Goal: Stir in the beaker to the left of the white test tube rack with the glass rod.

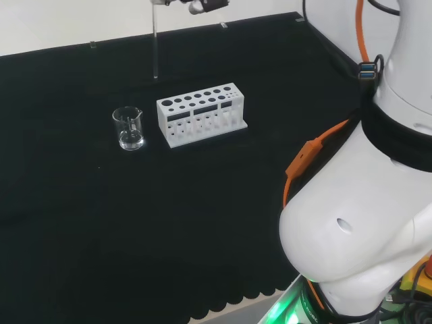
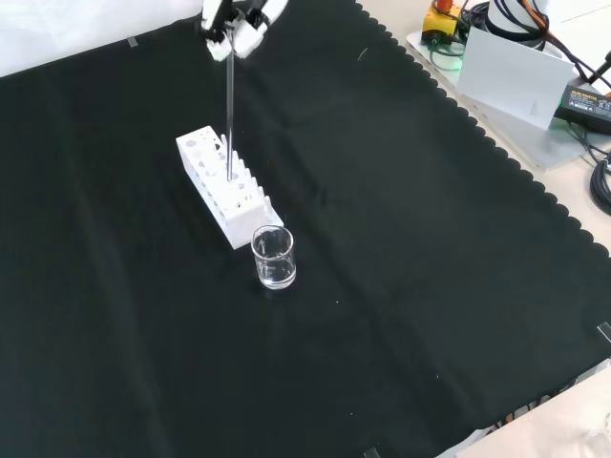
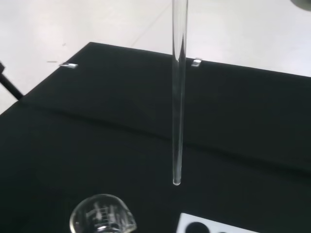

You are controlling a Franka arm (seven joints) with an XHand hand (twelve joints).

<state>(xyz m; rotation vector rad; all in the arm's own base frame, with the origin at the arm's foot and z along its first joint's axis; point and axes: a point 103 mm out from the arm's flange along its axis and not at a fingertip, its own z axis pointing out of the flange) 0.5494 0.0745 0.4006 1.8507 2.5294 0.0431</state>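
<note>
Glass rod (image 2: 230, 114) pinched upright by hand (image 2: 235, 27), hand cropped, beaker (image 2: 273, 258) below.

On the table (image 1: 81, 256), in the head view: beaker (image 1: 128, 128) upright, just left of the test tube rack (image 1: 201, 113), apart from it by a narrow gap. Above and behind both, at the view's top edge, the hand (image 1: 202, 5), pinching the top of the glass rod (image 1: 155, 47); rod hanging upright, lower tip in the air beyond the rack's left end, clear of the beaker.

In the front view: beaker (image 2: 273, 257) nearest, just before the rack's (image 2: 224, 186) near end; rod (image 2: 230, 110) upright across the rack, hand (image 2: 239, 24) at the top.

In the wrist view: rod tip (image 3: 177, 181) above the beaker rim (image 3: 103, 218), off to one side.
</note>
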